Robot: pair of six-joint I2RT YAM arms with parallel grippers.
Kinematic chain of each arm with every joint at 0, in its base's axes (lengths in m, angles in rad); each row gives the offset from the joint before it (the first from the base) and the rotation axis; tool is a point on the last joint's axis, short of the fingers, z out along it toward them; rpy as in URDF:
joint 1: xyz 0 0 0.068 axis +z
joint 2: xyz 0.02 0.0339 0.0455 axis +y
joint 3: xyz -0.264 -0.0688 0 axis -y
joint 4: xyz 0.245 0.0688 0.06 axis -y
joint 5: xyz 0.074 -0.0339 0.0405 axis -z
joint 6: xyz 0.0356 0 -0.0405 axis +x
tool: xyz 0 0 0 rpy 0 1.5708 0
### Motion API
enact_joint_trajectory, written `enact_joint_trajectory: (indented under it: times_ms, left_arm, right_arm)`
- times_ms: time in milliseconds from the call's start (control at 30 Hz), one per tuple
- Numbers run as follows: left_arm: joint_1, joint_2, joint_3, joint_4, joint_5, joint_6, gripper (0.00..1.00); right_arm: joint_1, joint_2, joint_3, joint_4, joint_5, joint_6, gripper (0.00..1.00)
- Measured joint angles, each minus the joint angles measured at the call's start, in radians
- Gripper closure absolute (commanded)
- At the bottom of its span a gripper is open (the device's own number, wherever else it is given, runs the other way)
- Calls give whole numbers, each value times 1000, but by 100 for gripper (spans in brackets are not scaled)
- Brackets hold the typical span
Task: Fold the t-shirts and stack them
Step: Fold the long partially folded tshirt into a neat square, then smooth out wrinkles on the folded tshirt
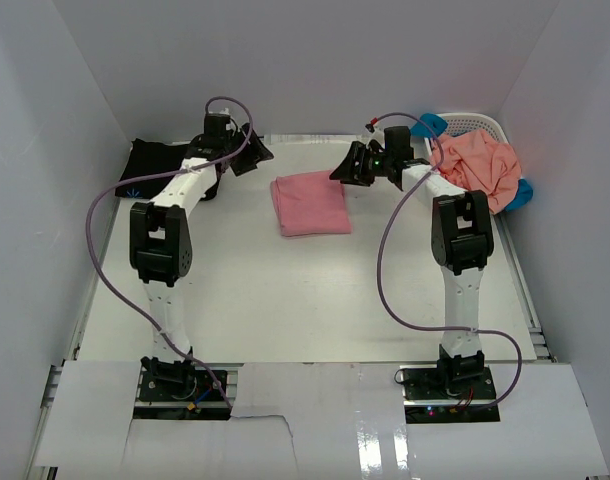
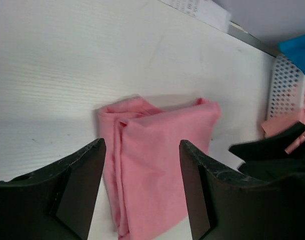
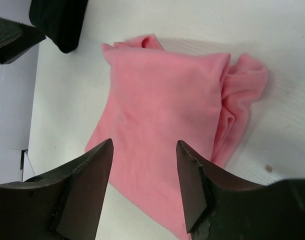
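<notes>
White counter [image 1: 315, 300], lattice basket [image 1: 488, 122], plain walls [image 1: 305, 60]

We see the white plastic basket at two o'clock, pushed into the far corner of the counter, and its perforated side [image 2: 285, 87] shows in the left wrist view. Metal rails [image 1: 526, 290] line the three and nine o'clock edges. White sheets [image 1: 325, 420] cover the six o'clock edge.

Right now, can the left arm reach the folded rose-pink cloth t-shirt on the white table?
Probably yes. The left arm has its jaws open close to the folded rose-pink cloth t-shirt, with nothing between. Only the right arm, close on the other side, might crowd it.
</notes>
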Motion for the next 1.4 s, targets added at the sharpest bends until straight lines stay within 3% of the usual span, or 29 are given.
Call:
enact_joint_trajectory:
  times_ms: [100,200,233,267,300,333,367,500,667,1400]
  left_arm:
    - [-7,-85,-82,58,69,14,34]
    - [-21,-96,-117,134,179,16,43]
    - [-28,-83,-117,154,225,14,61]
    - [-35,-65,-114,166,264,8,70]
    - [-44,-37,-104,174,303,8,77]
    - [-53,-2,-82,182,344,5,98]
    - [-62,37,-55,190,380,-3,100]
    - [-102,201,40,222,488,-14,100]
    - [-130,289,46,245,550,-49,100]
    - [-120,262,-47,278,425,-10,100]
  right_arm:
    - [0,-1,-13,56,-14,10,47]
    - [0,2,-32,84,-33,28,64]
    - [0,6,-34,91,-44,38,83]
    - [0,13,-33,106,-53,45,91]
    - [0,22,-32,121,-66,59,92]
    - [0,31,-32,134,-78,72,92]
    - [0,42,-32,147,-87,86,92]
    - [0,100,-32,211,-131,146,92]
    - [0,151,-35,263,-173,216,92]
    - [0,100,-117,149,-140,147,92]
